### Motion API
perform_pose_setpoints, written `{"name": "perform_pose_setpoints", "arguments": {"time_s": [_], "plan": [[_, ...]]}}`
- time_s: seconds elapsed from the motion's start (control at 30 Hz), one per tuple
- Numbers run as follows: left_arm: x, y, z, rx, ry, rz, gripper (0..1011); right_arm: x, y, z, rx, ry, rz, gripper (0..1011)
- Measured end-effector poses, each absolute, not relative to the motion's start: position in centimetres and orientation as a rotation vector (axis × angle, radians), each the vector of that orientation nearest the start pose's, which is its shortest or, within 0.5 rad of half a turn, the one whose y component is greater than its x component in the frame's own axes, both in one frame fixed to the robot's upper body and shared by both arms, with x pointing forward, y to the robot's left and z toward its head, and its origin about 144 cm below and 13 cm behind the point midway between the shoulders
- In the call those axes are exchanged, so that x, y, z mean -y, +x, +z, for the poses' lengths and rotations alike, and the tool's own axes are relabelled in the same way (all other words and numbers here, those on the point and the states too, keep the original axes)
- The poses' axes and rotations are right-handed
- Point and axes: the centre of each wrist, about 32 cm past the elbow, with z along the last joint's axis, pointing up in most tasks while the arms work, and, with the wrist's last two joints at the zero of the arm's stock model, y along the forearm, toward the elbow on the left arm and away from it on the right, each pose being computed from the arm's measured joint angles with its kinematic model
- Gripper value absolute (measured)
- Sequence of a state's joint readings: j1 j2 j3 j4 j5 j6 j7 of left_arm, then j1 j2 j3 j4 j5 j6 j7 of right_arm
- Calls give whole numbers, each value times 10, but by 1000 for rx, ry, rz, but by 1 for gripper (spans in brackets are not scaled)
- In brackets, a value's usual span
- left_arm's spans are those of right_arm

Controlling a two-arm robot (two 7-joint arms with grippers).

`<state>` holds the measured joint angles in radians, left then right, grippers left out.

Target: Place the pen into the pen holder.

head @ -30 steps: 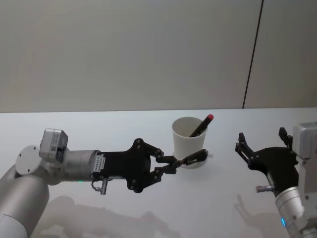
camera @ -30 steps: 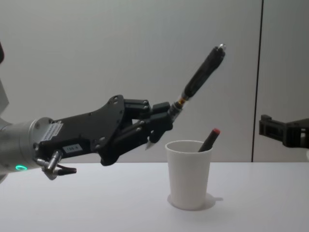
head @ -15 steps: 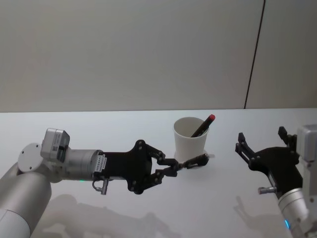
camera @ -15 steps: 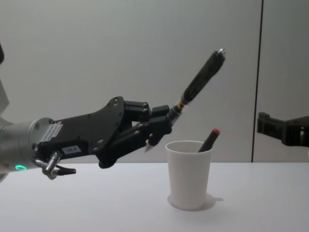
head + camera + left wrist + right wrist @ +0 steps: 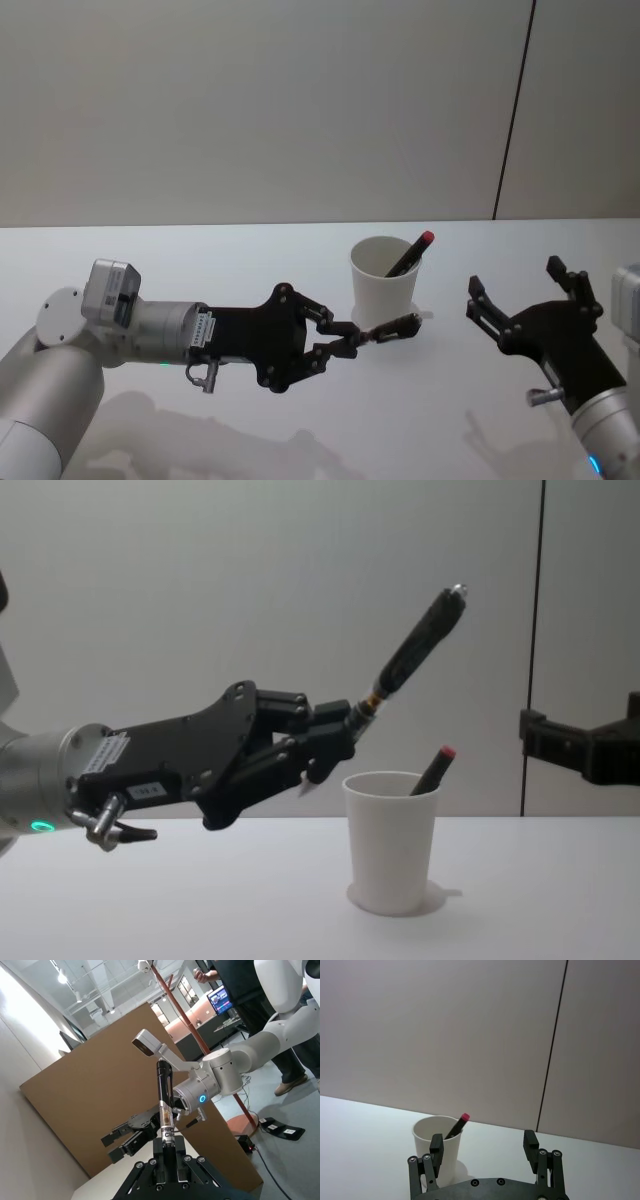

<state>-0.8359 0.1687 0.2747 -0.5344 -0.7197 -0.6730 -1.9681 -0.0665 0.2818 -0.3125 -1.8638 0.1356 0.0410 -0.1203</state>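
Pen: a dark pen (image 5: 410,652) is up in the air and tilted, its free end pointing up and to the right. It is higher than the cup's rim and not inside it. It does not hang over the mouth.
Pen holder: the pen holder (image 5: 392,850), a white paper cup, stands upright on the surface (image 5: 200,900) between the two arms. A red-capped pen (image 5: 432,770) already leans against its rim.
Left pincer: the left pincer (image 5: 335,742) is clenched on the pen's lower end, just left of the cup and a little above its rim.
Right pincer: the right pincer (image 5: 512,280) is spread wide, grasping nothing, well off to the cup's right.
Done so far: the pen is gripped, lifted off the surface and brought close to the cup.
Left to do: it looks like the pen has to be lined up over the mouth, lowered in and let go.
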Motion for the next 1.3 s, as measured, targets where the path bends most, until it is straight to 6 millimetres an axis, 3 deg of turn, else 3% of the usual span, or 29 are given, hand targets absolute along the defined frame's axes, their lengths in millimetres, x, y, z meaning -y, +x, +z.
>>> {"name": "perform_pose_setpoints", "arguments": {"time_s": [1.3], "plan": [[-281, 658, 1184, 509, -263, -208, 138, 228, 408, 1199, 250, 27, -812, 1002]]}}
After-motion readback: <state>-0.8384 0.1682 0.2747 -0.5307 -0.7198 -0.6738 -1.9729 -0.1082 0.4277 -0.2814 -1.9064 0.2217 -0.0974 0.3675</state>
